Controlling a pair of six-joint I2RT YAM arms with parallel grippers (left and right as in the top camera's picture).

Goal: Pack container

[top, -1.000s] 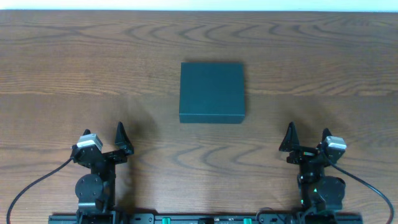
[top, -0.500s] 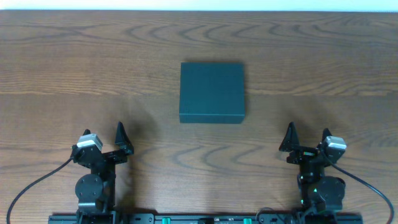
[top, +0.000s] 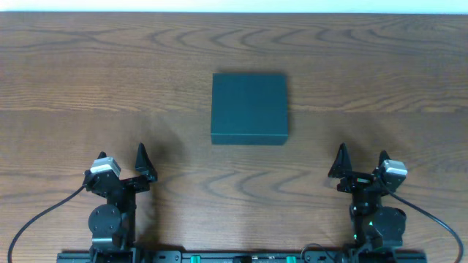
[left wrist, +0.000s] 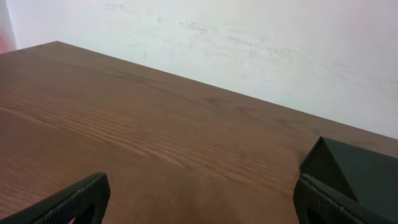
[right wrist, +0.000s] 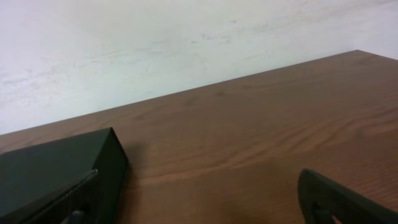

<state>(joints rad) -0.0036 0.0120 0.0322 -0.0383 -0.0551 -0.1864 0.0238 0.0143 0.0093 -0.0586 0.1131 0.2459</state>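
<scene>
The container (top: 249, 107), a dark teal square box with its lid lying flat, sits in the middle of the wooden table. My left gripper (top: 121, 156) stands open near the front left, well short of the box, with nothing between its fingers. Open and empty as well, my right gripper (top: 362, 155) rests near the front right. The left wrist view has the container (left wrist: 364, 165) at its right edge, behind the right finger (left wrist: 336, 202), and the left gripper (left wrist: 201, 206) over bare wood. In the right wrist view the container (right wrist: 53, 165) fills the lower left, beyond the right gripper (right wrist: 199, 208).
The wooden table (top: 88, 73) stretches back to a white wall (left wrist: 280, 43). Black cables (top: 29, 219) run from both grippers out to the front corners. A dark rail (top: 241, 257) spans the front between the bases.
</scene>
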